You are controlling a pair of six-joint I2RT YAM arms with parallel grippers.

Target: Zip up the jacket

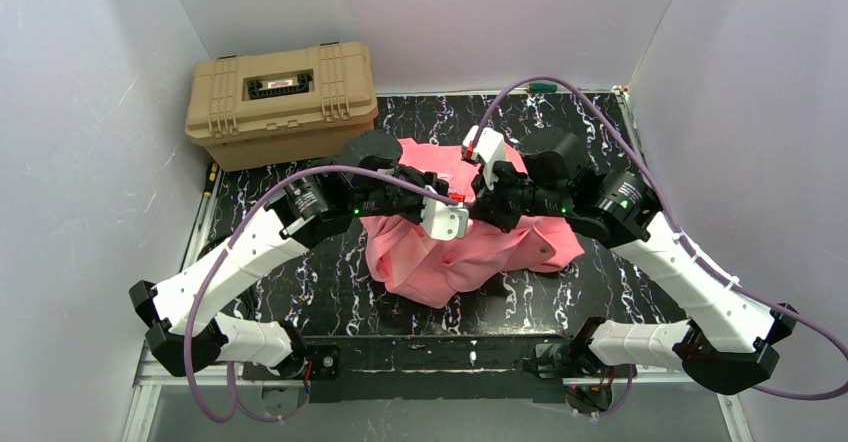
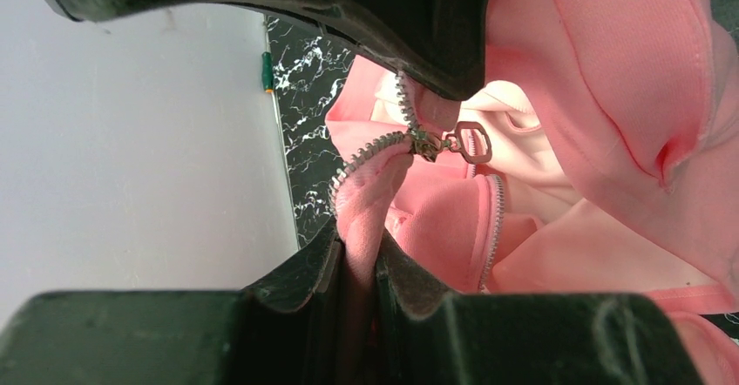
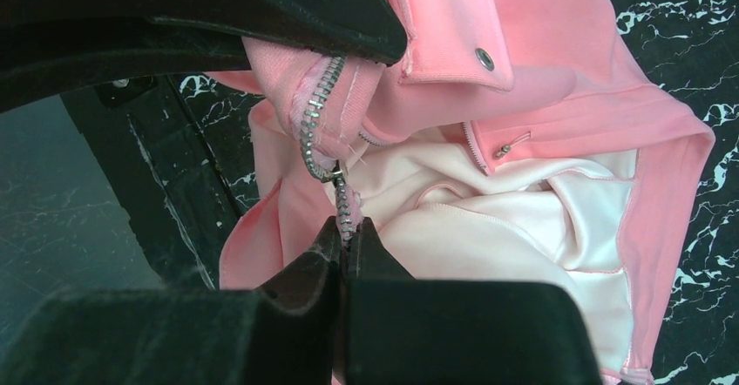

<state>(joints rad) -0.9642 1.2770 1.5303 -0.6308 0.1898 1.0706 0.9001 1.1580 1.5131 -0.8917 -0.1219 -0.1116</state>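
- The salmon-pink jacket (image 1: 455, 262) is bunched at the middle of the table (image 1: 300, 262), pale lining (image 3: 505, 228) exposed.
- The zipper (image 2: 366, 154) is undone, its tooth rows parted.

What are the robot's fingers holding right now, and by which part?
Both hold the jacket: left fingers pinch its front edge along the zipper teeth; right fingers pinch the zipper strip beside the slider.

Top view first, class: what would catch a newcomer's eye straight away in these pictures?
A salmon-pink jacket lies heaped in the middle of the dark marbled table. The left pincer and the right pincer each pinch its zipper edge, with the metal pull between them. A tan case sits at the far left corner.
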